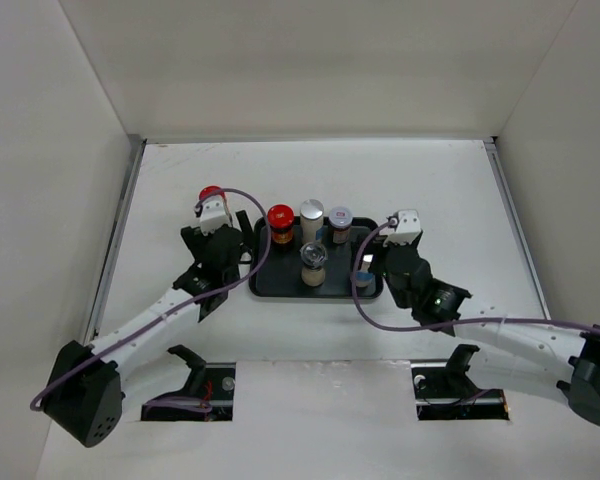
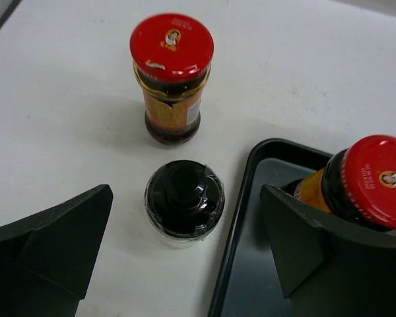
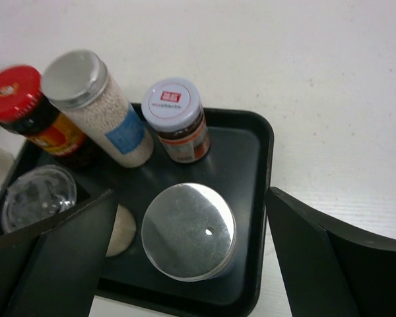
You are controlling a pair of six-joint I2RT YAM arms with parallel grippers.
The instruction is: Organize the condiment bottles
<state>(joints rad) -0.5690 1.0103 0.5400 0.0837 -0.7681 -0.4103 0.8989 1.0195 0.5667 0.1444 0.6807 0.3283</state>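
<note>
**Left end effector straddles black-lidded jar, off-tray**

Black-lidded jar (image 2: 184, 203) stands upright on the bench (image 2: 66, 105), long axis vertical, directly between the spread fingers of the left end effector (image 2: 186, 193), neither finger touching it. Tray (image 2: 232, 218) rim is just beside it on the right. A red-capped jar (image 2: 171, 72) stands beyond it, apart. The left arm is nearer. Bare tray floor shows near the second red-capped jar (image 2: 375, 181), so room looks tight but sufficient. Right end effector (image 3: 189, 193) is spread over a silver-lidded jar (image 3: 188, 231) in the tray.

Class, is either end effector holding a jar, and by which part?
Nothing is held. The left end effector is open around the black-lidded cylindrical jar; the right end effector is open around the silver-lidded cylindrical jar.
</note>
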